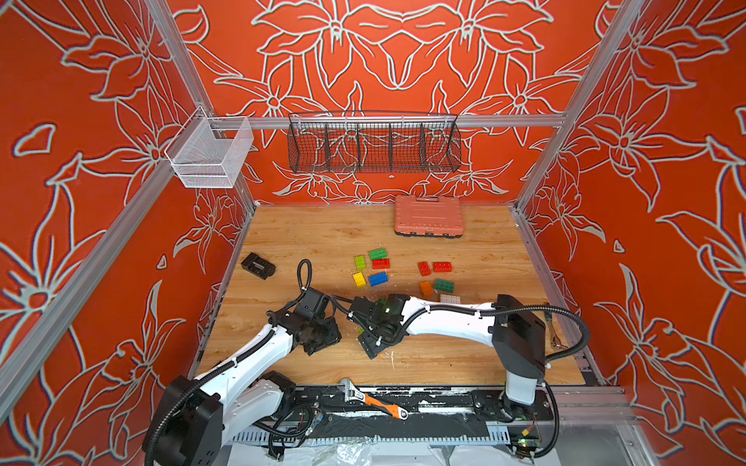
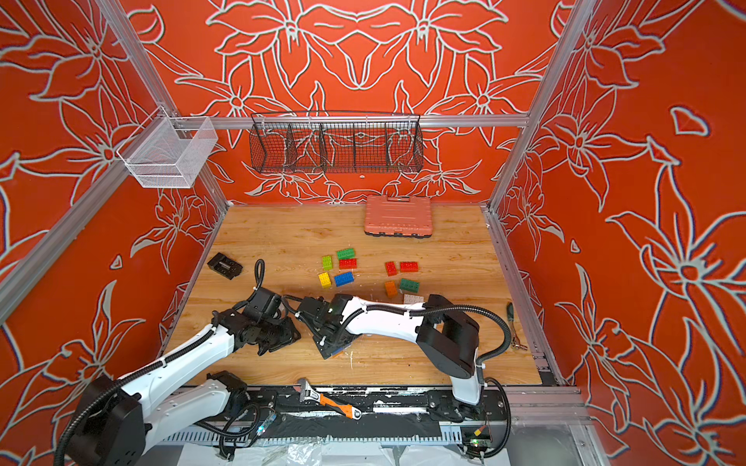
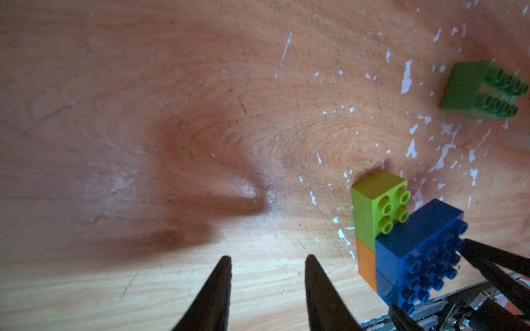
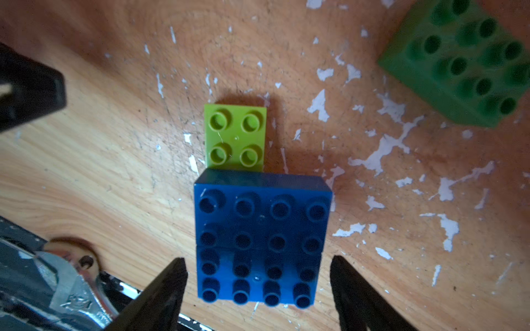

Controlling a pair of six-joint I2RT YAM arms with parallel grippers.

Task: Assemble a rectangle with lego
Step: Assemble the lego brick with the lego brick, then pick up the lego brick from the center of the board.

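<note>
Now the right gripper (image 4: 258,259) stands open, one finger on each side of the blue bricks (image 4: 262,238), touching neither. The left gripper (image 3: 268,258) is open too, holding nothing, over bare table (image 3: 143,86). A lime brick (image 4: 235,134) sits against the blue ones, maybe on an orange brick (image 3: 365,266); that part is dim. A dark green brick (image 4: 464,60) lies near. I think the right arm should lift straight up, so it bumps nothing, then press the next brick down flat, bumps lined up.
</note>
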